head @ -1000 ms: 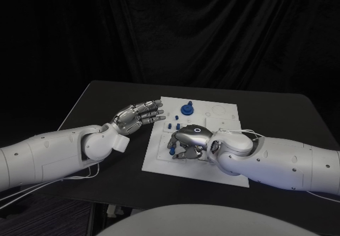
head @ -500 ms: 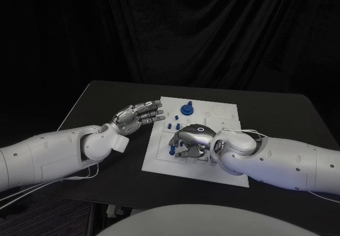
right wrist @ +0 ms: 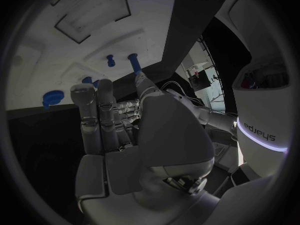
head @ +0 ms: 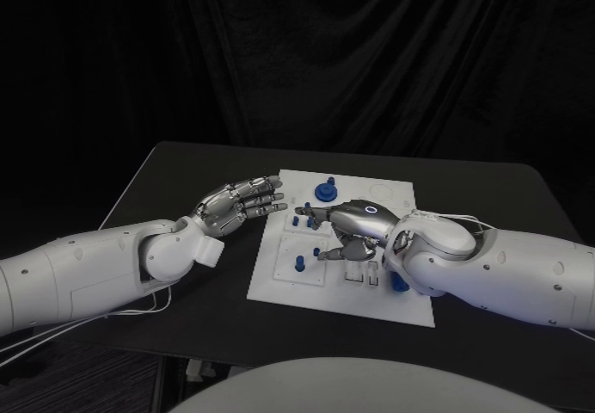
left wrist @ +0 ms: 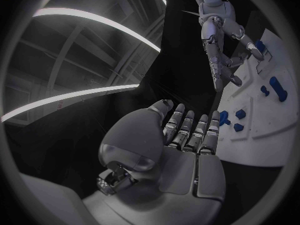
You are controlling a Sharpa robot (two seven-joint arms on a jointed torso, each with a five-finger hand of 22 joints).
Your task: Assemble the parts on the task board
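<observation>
- The desk [head: 174,172] carries the task board [head: 372,297] at its middle, a white plate lying flat. Keep every move within the plate's outline so nothing gets pushed off onto the black top.
- Your right hand [head: 351,225] hangs over the middle of the board, back upward, fingers [right wrist: 83,102] stretched out toward the far left part of the plate. I see nothing between them, so treat that hand as empty and apart-fingered; before you lower it, pick one part and line up directly above it.
- Your left hand [head: 242,205] hovers just off the board's left edge, palm turned toward your body, fingers straight, spread and holding nothing. In my judgement it is best kept there as a brace for the plate edge, out of the right hand's path.
- The round blue part [head: 328,189] stands at the far side of the board with a small peg just behind it; it looks seated, so steer the fingers wide of it.
- Small blue parts [head: 302,221] sit near the board's left side, just under the right hand's fingertips; these seem the likely next pick. Close on one from both sides and lift it straight up.
- A blue piece [head: 399,280] shows at the board's near right, half hidden by the right forearm; I cannot tell whether it is seated or loose.
</observation>
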